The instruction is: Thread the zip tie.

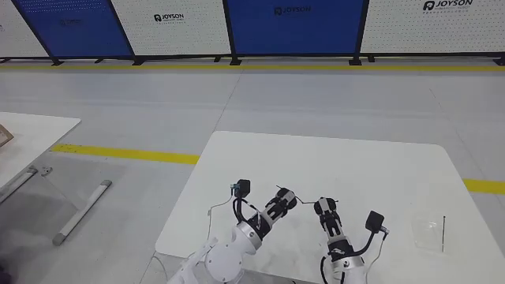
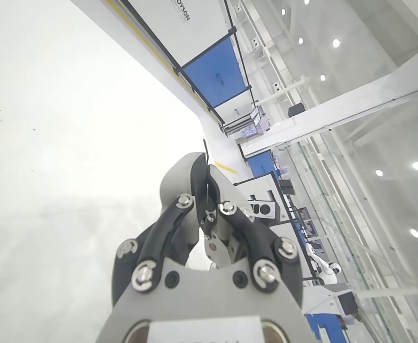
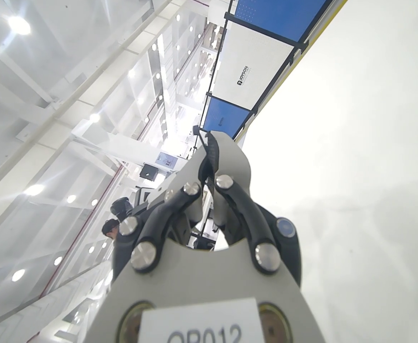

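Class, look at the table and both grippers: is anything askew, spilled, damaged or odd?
Nothing stands out. The left gripper and right gripper are each shut on the zip tie over the table; a clear bag and a spare tie lie near its right edge.

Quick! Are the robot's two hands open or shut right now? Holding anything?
Left gripper: closed, pinching the thin black zip tie.
Right gripper: closed, pinching the zip tie too.
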